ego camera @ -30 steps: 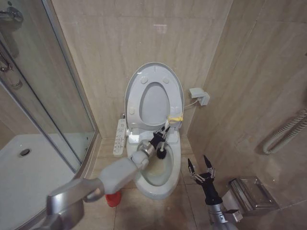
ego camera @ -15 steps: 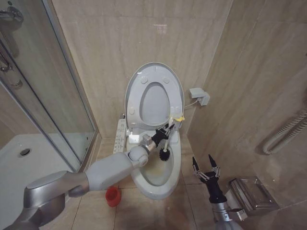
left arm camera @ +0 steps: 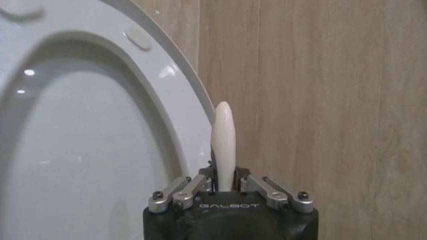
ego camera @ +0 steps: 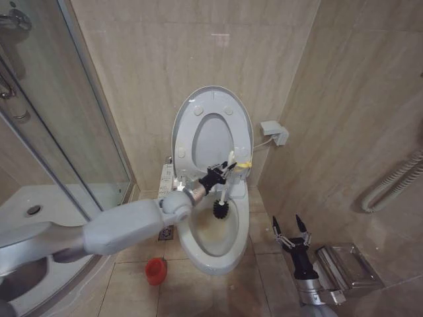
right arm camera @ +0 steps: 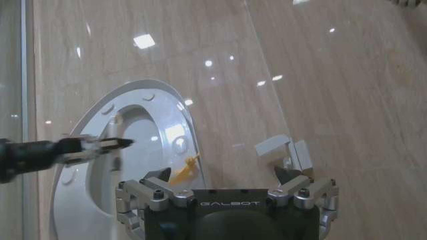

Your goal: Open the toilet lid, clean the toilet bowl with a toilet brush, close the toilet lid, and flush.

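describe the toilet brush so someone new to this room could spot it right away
Find the open toilet bowl against the tiled wall. Over its back part the left pincer grips a thin white stick ending in a dark round head: the toilet brush. Nothing else nearby is dark and bristly.

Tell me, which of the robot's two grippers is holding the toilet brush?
The left gripper, over the toilet bowl, is shut on the toilet brush by its white handle. The right gripper is open and empty, beside the bowl.
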Available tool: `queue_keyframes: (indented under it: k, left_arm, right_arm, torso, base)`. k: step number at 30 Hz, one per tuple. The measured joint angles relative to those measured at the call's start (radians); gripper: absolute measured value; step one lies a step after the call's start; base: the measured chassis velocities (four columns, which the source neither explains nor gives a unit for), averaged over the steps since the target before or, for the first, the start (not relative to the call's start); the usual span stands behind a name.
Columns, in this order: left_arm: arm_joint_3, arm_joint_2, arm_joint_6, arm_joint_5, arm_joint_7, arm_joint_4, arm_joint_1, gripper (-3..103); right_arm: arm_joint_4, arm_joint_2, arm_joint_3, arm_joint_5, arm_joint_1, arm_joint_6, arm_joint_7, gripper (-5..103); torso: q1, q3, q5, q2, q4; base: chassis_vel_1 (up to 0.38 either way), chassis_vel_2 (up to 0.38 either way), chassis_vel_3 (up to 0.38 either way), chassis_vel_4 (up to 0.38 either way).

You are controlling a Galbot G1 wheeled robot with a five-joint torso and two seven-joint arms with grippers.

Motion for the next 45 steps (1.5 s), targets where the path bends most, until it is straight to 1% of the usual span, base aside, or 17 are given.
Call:
queue_keyframes:
  k: [4,9,11,14,15,18,19,22,23,26,27,31,32,37,38,43,45]
  left_arm:
    - [0.009,0.092,0.003,0.003,-0.037,-0.093,-0.004,19]
    - [0.012,0.207,0.017,0.022,-0.097,-0.220,0.028,19]
    - [0.011,0.247,0.011,0.034,-0.099,-0.249,0.045,19]
    - [-0.033,0.371,-0.016,0.079,-0.082,-0.316,0.115,19]
    - [-0.033,0.371,-0.016,0.079,-0.082,-0.316,0.115,19]
    - [-0.173,0.487,-0.025,0.110,-0.077,-0.399,0.251,19]
    - [-0.173,0.487,-0.025,0.110,-0.077,-0.399,0.251,19]
    - [-0.434,0.580,-0.025,0.142,-0.089,-0.498,0.486,19]
    - [-0.434,0.580,-0.025,0.142,-0.089,-0.498,0.486,19]
    - [-0.596,0.662,-0.025,0.191,-0.113,-0.578,0.676,19]
    - [-0.596,0.662,-0.025,0.191,-0.113,-0.578,0.676,19]
    - [-0.866,0.635,0.024,0.252,-0.193,-0.584,0.901,19]
    - [-0.866,0.635,0.024,0.252,-0.193,-0.584,0.901,19]
    - [-1.172,0.496,0.078,0.329,-0.235,-0.491,1.163,19]
    - [-1.172,0.496,0.078,0.329,-0.235,-0.491,1.163,19]
    - [-1.353,0.356,0.074,0.390,-0.225,-0.428,1.321,19]
    - [-1.409,0.261,0.049,0.429,-0.202,-0.394,1.365,19]
  right_arm:
    - [0.006,-0.013,0.000,0.001,0.000,0.001,0.015,100]
    - [0.009,-0.046,-0.009,0.001,0.003,0.003,0.023,100]
    - [0.009,-0.054,-0.014,0.000,0.007,0.003,0.025,100]
    - [0.008,-0.064,-0.029,-0.001,0.013,0.003,0.027,100]
    - [0.008,-0.064,-0.029,-0.001,0.013,0.003,0.027,100]
    - [0.004,-0.069,-0.043,-0.006,0.015,0.003,0.027,100]
    - [0.004,-0.069,-0.043,-0.006,0.015,0.003,0.027,100]
    - [0.006,-0.081,-0.054,-0.010,0.013,0.003,0.026,100]
    - [0.006,-0.081,-0.054,-0.010,0.013,0.003,0.026,100]
    - [0.019,-0.090,-0.054,-0.010,0.001,0.007,0.021,100]
    - [0.019,-0.090,-0.054,-0.010,0.001,0.007,0.021,100]
    - [0.032,-0.091,-0.058,-0.009,-0.005,0.012,0.018,100]
    - [0.032,-0.091,-0.058,-0.009,-0.005,0.012,0.018,100]
    - [0.031,-0.088,-0.079,-0.016,0.008,0.013,0.017,100]
    - [0.031,-0.088,-0.079,-0.016,0.008,0.013,0.017,100]
    - [0.023,-0.091,-0.089,-0.021,0.018,0.013,0.017,100]
    - [0.015,-0.092,-0.091,-0.023,0.022,0.014,0.016,100]
  torso:
    - [0.000,0.000,-0.0002,0.000,0.0010]
    - [0.000,0.000,-0.0003,0.000,0.0000]
    - [0.000,0.000,-0.0004,0.000,0.0002]
    - [0.000,0.000,-0.0002,0.000,0.0007]
    - [0.000,0.000,-0.0002,0.000,0.0007]
    - [0.000,0.000,-0.0004,0.000,0.0007]
    - [0.000,0.000,-0.0004,0.000,0.0007]
    - [0.000,0.000,-0.0001,0.000,-0.0001]
    - [0.000,0.000,-0.0001,0.000,-0.0001]
    - [0.000,0.000,0.0001,0.000,0.0011]
    - [0.000,0.000,0.0001,0.000,0.0011]
    - [0.000,0.000,0.0004,0.000,-0.0001]
    - [0.000,0.000,0.0004,0.000,-0.0001]
    - [0.000,0.000,0.0001,0.000,0.0005]
    - [0.000,0.000,0.0001,0.000,0.0005]
    - [0.000,0.000,0.0001,0.000,0.0009]
    - [0.000,0.000,-0.0002,0.000,0.0004]
  base:
    - [0.000,0.000,0.000,0.000]
    - [0.000,0.000,0.000,0.000]
    - [0.000,0.000,0.000,0.000]
    - [0.000,0.000,0.000,0.000]
    - [0.000,0.000,0.000,0.000]
    - [0.000,0.000,0.000,0.000]
    - [0.000,0.000,0.000,0.000]
    - [0.000,0.000,0.000,0.000]
    - [0.000,0.000,0.000,0.000]
    - [0.000,0.000,0.000,0.000]
    - [0.000,0.000,0.000,0.000]
    - [0.000,0.000,0.000,0.000]
    - [0.000,0.000,0.000,0.000]
    - [0.000,0.000,0.000,0.000]
    - [0.000,0.000,0.000,0.000]
    - [0.000,0.000,0.000,0.000]
    - [0.000,0.000,0.000,0.000]
